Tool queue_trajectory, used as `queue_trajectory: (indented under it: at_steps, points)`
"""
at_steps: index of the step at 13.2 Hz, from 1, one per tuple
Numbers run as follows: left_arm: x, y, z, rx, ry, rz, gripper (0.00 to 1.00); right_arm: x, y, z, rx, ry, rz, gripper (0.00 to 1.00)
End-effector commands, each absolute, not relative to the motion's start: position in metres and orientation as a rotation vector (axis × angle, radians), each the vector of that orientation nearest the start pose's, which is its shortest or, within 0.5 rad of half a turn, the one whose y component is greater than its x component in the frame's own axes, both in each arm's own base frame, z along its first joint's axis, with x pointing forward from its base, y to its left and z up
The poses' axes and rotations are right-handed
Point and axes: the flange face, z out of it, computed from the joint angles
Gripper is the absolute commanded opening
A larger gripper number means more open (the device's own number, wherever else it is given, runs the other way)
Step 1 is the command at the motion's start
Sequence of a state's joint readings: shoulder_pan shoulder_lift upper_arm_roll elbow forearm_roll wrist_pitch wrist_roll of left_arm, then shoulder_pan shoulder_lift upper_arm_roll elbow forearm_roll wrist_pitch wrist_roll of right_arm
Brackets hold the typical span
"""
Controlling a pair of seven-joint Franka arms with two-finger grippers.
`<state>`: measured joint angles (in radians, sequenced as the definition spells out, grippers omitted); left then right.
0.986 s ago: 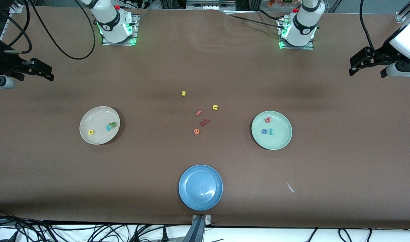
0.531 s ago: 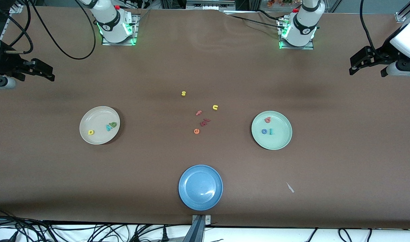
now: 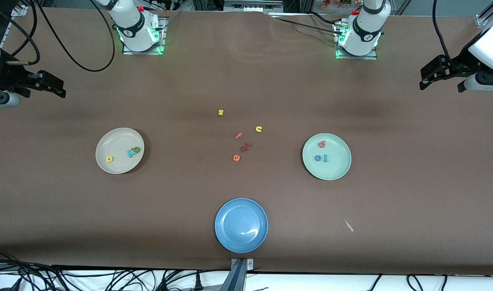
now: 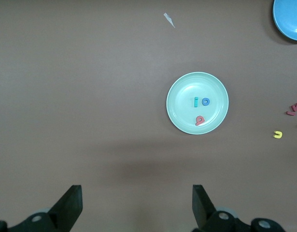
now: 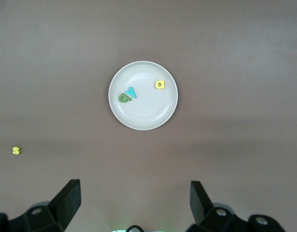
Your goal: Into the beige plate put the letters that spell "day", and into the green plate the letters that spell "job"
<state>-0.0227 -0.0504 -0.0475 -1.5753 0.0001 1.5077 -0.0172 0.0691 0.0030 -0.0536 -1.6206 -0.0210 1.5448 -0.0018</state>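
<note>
The beige plate [image 3: 114, 140] lies toward the right arm's end and holds a yellow letter [image 3: 109, 159], a teal "y" [image 3: 130, 153] and a dark green letter [image 3: 136, 150]. The green plate [image 3: 332, 170] lies toward the left arm's end with a salmon "b" [image 3: 322, 144], a blue "o" [image 3: 318, 158] and a teal "j" [image 3: 326, 158] in it. My right gripper [image 5: 135, 200] hangs open and empty high over the table's end by the beige plate [image 5: 148, 116]. My left gripper [image 4: 137, 203] is open and empty over the other end, well off the green plate [image 4: 187, 87].
A blue plate [image 3: 241, 238] sits near the front edge at mid-table. Loose letters lie between the two plates: yellow "s" [image 3: 220, 112], yellow "u" [image 3: 258, 129], reddish "f" [image 3: 239, 136], dark red pieces [image 3: 246, 146], orange "e" [image 3: 236, 158]. A white scrap [image 3: 348, 225] lies near the green plate.
</note>
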Motion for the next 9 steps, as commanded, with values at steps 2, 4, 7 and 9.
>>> queue_trajectory:
  at_steps: [2,4,7,9]
  points:
    - [0.5317,-0.0427,0.6504,-3.161,0.085,0.041,1.0,0.5466,0.0059,0.599,-3.176,-0.033,0.119,1.0]
    - [0.5313,-0.0437,0.6502,-3.162,0.088,0.046,1.0,0.5466,0.0059,0.599,-3.176,-0.033,0.119,1.0]
    - [0.5312,-0.0445,0.6502,-3.162,0.09,0.046,1.0,0.5466,0.0059,0.599,-3.176,-0.033,0.119,1.0]
    - [0.5298,-0.0459,0.6503,-3.16,0.093,0.055,1.0,0.5466,0.0059,0.599,-3.176,-0.033,0.119,1.0]
